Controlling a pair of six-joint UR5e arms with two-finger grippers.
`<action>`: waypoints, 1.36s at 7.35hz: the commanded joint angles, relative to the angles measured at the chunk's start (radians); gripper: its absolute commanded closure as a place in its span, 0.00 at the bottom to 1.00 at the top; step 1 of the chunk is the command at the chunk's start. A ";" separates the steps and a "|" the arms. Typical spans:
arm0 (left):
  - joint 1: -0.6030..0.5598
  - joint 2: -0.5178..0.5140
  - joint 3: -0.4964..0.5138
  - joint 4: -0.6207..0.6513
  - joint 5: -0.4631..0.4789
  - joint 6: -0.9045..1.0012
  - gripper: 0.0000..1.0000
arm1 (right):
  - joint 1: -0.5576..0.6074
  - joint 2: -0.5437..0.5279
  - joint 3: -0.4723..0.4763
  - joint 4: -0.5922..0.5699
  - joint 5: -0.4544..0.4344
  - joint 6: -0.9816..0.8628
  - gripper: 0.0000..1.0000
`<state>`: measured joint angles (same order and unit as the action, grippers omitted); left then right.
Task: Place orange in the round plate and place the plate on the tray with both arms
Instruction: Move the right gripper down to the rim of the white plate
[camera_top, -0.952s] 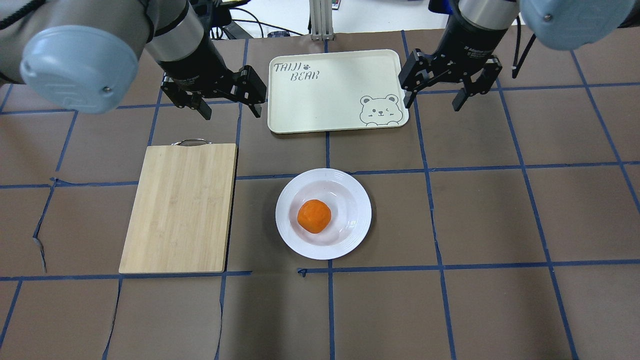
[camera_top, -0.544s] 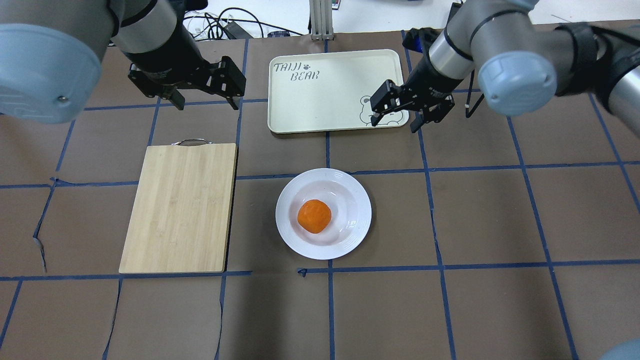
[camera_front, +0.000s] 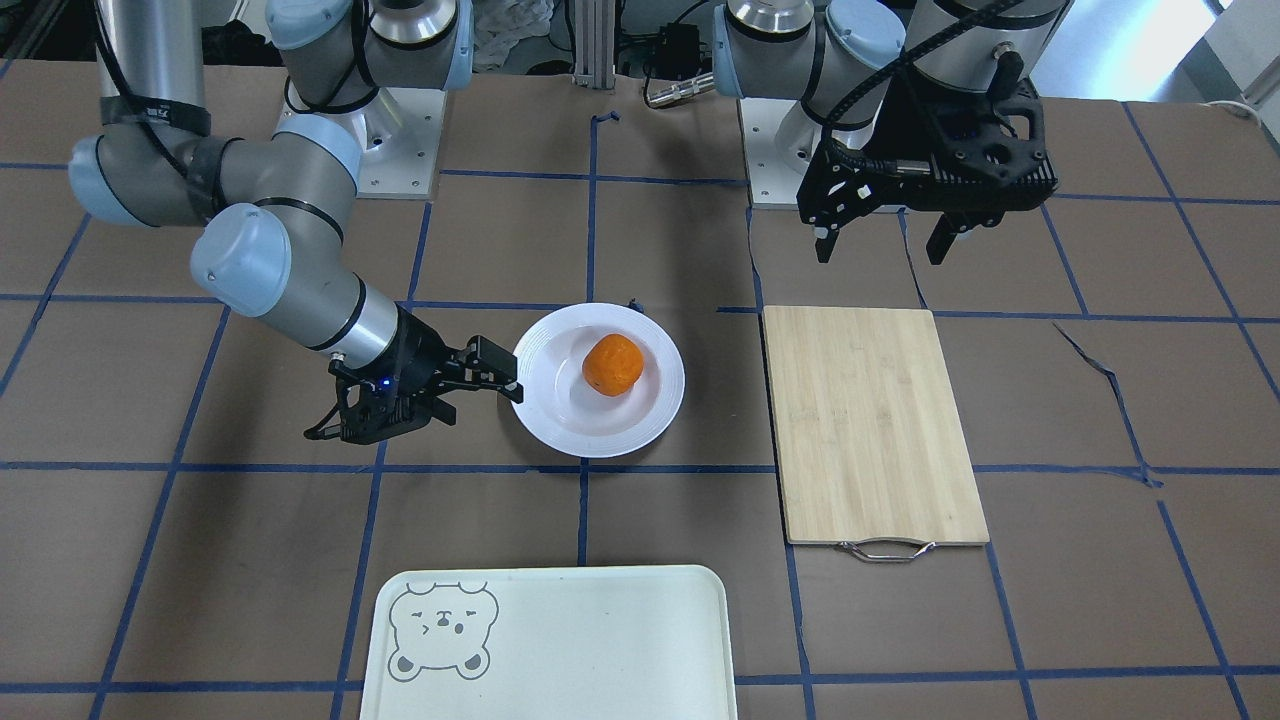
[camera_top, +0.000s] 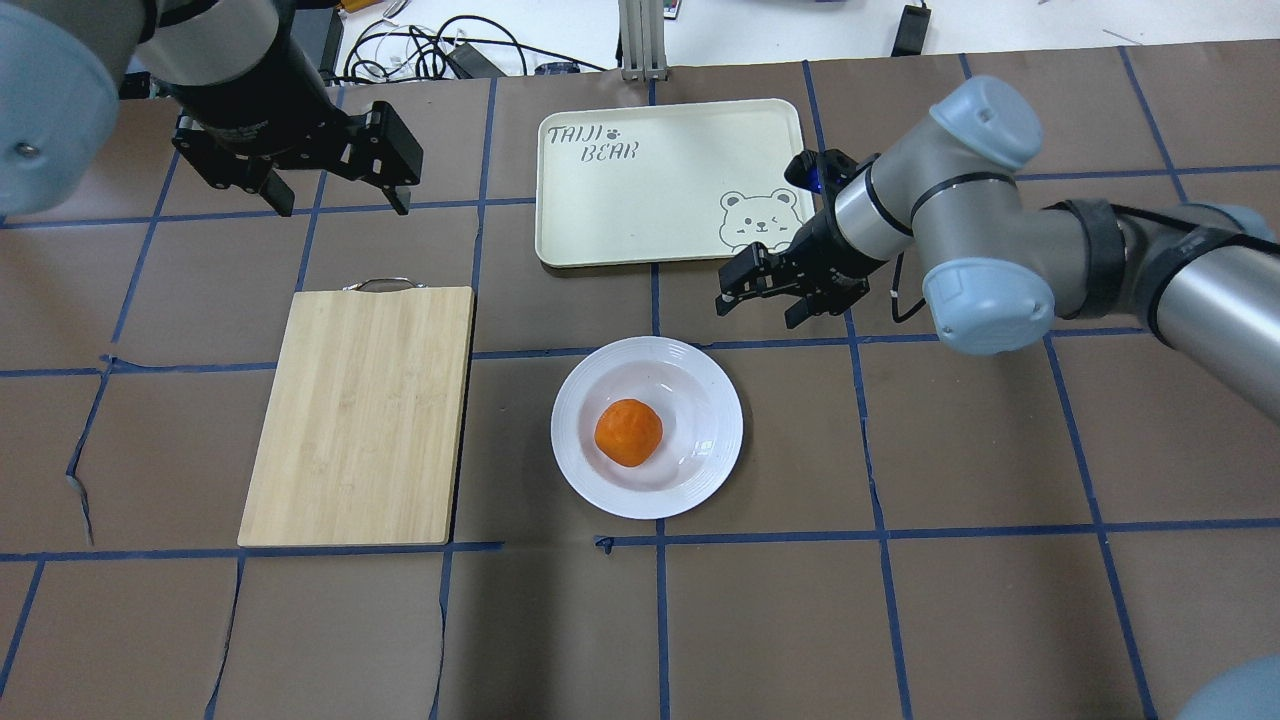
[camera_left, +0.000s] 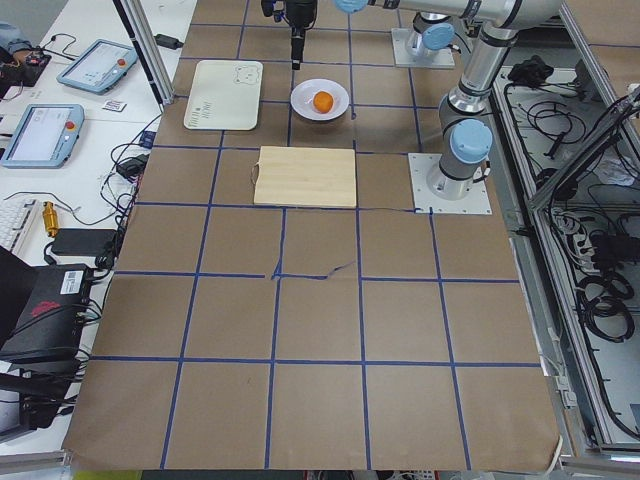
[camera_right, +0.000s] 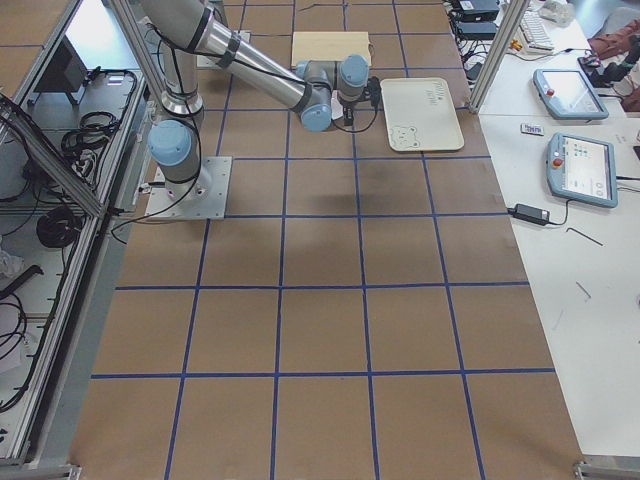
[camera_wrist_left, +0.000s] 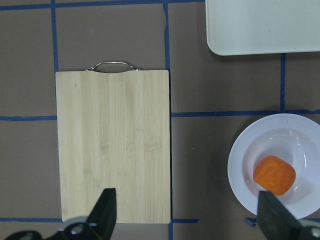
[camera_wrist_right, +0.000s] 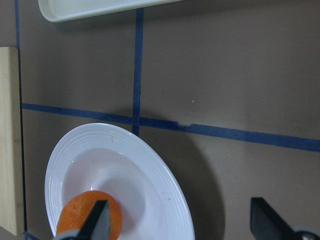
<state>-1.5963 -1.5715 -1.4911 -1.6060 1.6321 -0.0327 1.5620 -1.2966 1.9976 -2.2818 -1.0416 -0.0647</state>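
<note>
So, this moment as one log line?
orange: in round plate | round plate: on table, off tray | right gripper: open, near plate | left gripper: open, away

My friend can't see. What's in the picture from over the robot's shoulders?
An orange sits in a white round plate on a brown table. The right gripper, open, hangs close to the plate, near a cream tray with a bear drawing. The left gripper, open, is farther off, past a wooden cutting board.

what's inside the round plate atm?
Only the orange, sitting in the centre well of the round plate. Nothing else shows in it. The patch of well directly under the orange is covered, so that part can't be checked.
</note>
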 joint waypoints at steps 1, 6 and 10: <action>0.007 0.007 -0.003 -0.032 0.002 0.005 0.00 | 0.003 0.054 0.024 -0.047 0.005 0.002 0.00; 0.007 0.007 -0.003 -0.035 -0.026 0.005 0.00 | 0.044 0.106 0.084 -0.146 0.095 0.060 0.22; 0.007 0.022 -0.027 -0.035 -0.021 0.005 0.00 | 0.072 0.106 0.104 -0.188 0.095 0.062 0.34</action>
<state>-1.5893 -1.5532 -1.5114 -1.6415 1.6083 -0.0276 1.6309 -1.1908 2.0960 -2.4662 -0.9466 -0.0029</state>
